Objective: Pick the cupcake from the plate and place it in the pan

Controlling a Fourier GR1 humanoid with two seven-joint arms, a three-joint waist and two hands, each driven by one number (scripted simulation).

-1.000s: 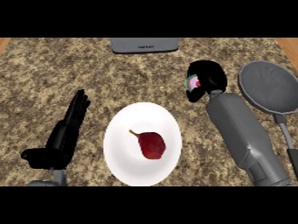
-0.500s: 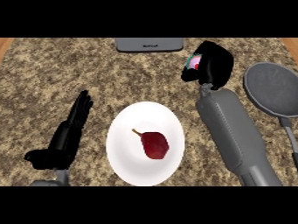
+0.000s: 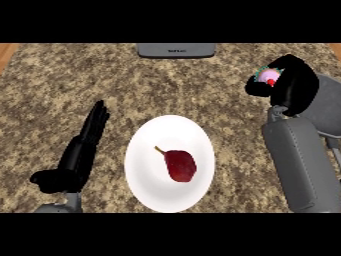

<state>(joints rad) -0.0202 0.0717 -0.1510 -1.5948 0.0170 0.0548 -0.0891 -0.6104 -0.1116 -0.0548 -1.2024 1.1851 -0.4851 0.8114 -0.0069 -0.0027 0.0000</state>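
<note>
The cupcake (image 3: 267, 76) is held clear of the white plate (image 3: 147, 150) by the right robot hand (image 3: 295, 85), whose fingers are curled round it, at the left rim of the grey pan (image 3: 339, 112). Only pink frosting with green and red specks is shown, turned toward the view's left; its long axis cannot be told. A dark red fruit (image 3: 180, 166) is seen on the plate. The left robot hand (image 3: 84, 147) is kept just beside the plate over the tabletop (image 3: 202, 90), fingers straight and pressed together.
</note>
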